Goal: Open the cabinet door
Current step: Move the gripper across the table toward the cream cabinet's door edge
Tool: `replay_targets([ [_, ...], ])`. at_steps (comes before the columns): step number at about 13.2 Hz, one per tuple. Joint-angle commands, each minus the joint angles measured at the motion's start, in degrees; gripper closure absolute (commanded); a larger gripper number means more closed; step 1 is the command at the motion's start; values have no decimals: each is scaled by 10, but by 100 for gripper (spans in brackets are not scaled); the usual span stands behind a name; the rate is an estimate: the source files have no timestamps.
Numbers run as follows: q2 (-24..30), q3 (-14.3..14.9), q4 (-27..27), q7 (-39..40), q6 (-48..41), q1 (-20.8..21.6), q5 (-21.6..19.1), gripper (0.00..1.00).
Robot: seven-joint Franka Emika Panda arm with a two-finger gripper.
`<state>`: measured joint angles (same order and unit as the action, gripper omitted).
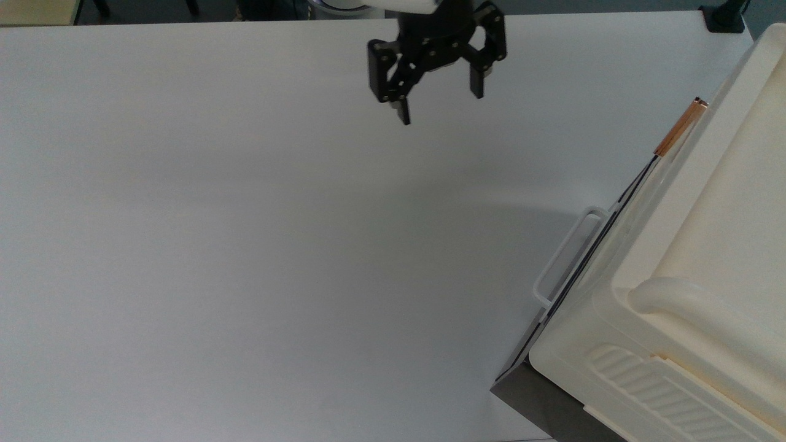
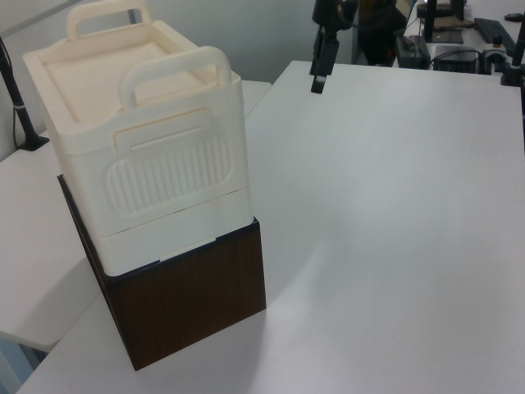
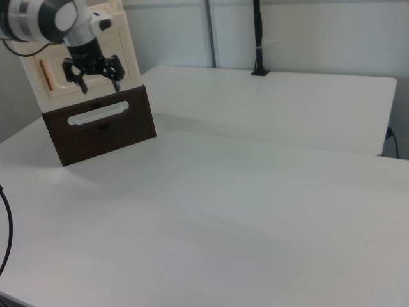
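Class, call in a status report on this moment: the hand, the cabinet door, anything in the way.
Hand open, empty, above the table, apart from the cabinet. Cabinet door shut, copper handle untouched. Nothing between hand and handle.

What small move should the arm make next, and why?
Probably carry on across the table toward the copper handle on the cabinet door. The gripper hangs with jaws open, well short of the handle at the top view's right, and the door looks shut.
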<state>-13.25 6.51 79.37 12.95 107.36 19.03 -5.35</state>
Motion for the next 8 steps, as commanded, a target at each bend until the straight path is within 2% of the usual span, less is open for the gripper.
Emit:
replay_targets([
  [1,-28,75,-34,71,42,120,-9,2],
  [2,-38,78,-39,69,65,138,-8,4],
  [4,-51,76,-39,67,134,164,-8,14],
  [8,-67,74,-39,67,181,200,-9,16],
])
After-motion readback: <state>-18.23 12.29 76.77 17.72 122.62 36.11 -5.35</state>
